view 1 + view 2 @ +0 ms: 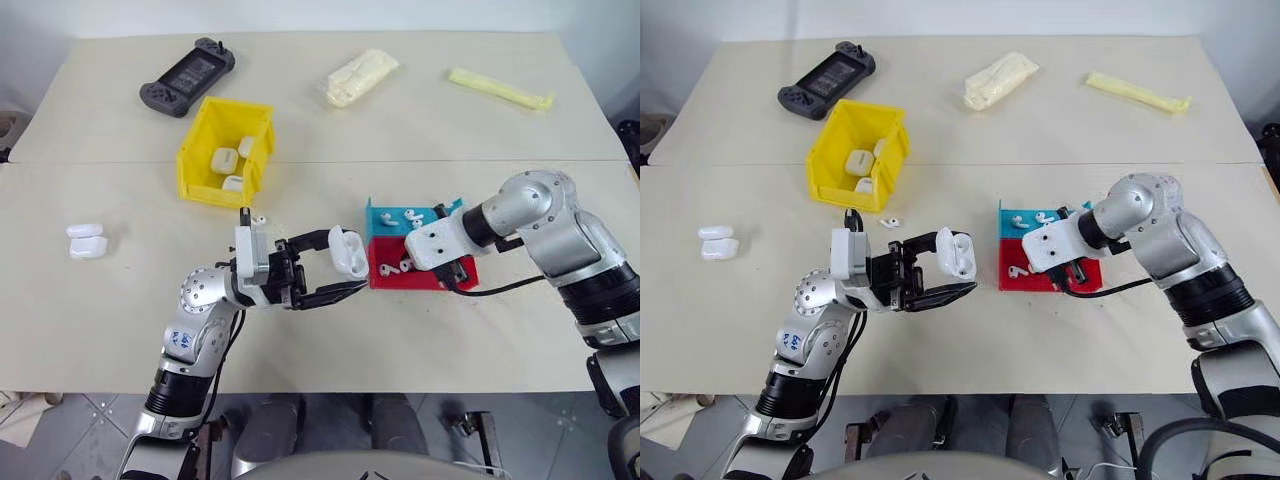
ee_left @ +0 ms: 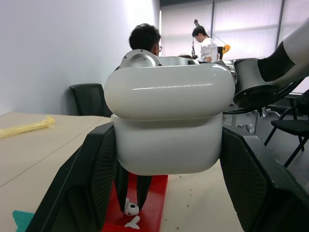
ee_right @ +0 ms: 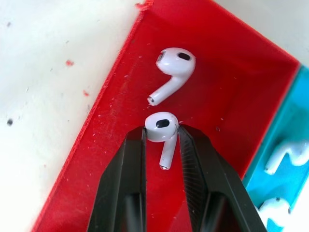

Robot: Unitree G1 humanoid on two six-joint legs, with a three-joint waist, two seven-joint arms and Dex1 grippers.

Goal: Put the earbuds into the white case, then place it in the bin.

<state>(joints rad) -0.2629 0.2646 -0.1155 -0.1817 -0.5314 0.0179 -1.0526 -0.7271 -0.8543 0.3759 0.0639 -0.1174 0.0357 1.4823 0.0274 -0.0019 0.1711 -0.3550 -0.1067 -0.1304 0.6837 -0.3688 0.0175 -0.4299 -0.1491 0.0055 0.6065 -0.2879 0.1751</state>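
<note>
My left gripper (image 1: pixel 343 266) is shut on the white case (image 1: pixel 349 252) and holds it above the table, just left of the red tray (image 1: pixel 390 279). In the left wrist view the case (image 2: pixel 166 125) sits between both black fingers. My right gripper (image 3: pixel 162 135) reaches down into the red tray (image 3: pixel 111 145) and is shut on one of the earbuds (image 3: pixel 161 124), stem pointing back along the fingers. A second earbud (image 3: pixel 174 65) lies loose in the same tray. The yellow bin (image 1: pixel 200 140) stands further back on the left with white cases inside.
A blue tray (image 1: pixel 385 215) with more earbuds adjoins the red one. One loose earbud (image 1: pixel 259 219) lies near the bin. One open white case sits at the far left. A game controller (image 1: pixel 187 77), a plastic bag (image 1: pixel 362 77) and a yellow strip (image 1: pixel 500 88) lie at the back.
</note>
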